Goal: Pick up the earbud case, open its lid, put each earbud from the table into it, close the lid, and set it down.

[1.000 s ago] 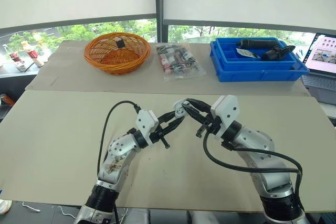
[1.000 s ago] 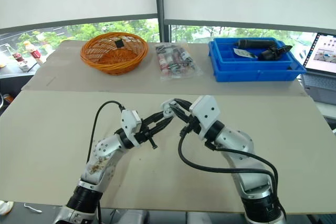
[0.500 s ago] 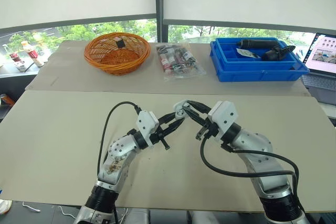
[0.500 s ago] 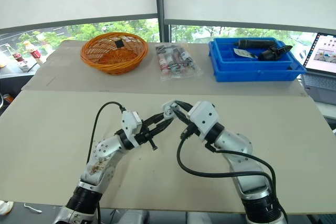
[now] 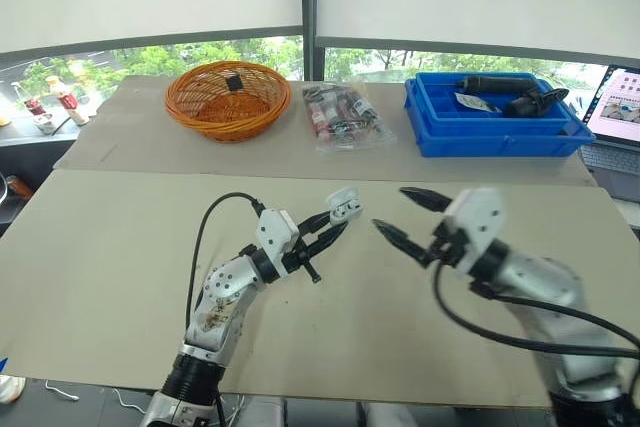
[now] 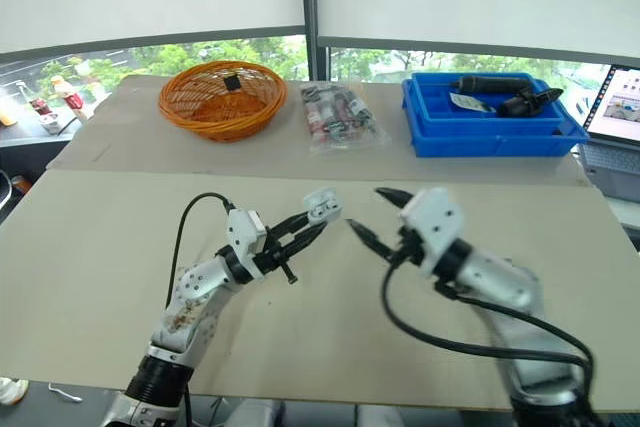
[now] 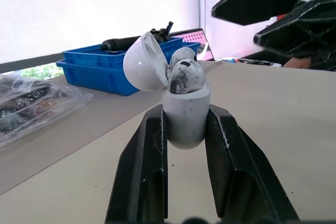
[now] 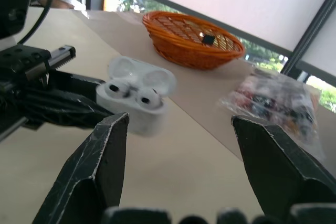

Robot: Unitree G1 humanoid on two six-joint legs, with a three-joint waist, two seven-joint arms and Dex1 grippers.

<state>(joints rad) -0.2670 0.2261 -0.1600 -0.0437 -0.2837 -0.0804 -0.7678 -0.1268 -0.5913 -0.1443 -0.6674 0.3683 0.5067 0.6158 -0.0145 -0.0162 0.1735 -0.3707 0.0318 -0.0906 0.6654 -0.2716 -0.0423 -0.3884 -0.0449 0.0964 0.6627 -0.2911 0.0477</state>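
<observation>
both white earbuds (image 7: 184, 75) were seated in the open glossy white earbud case (image 7: 185, 120), clamped by the left gripper (image 5: 336, 224); the right gripper (image 5: 392, 210) was spread wide, empty; closing and set-down were left undone.

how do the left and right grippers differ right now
The left gripper is shut on the earbud case, whose lid is open with both earbuds seated; the right gripper is open and holds nothing. The left gripper's fingers sit close together around the case; the right gripper's are spread wide, apart from the case. Both have two black fingers and point toward each other above the table.
</observation>
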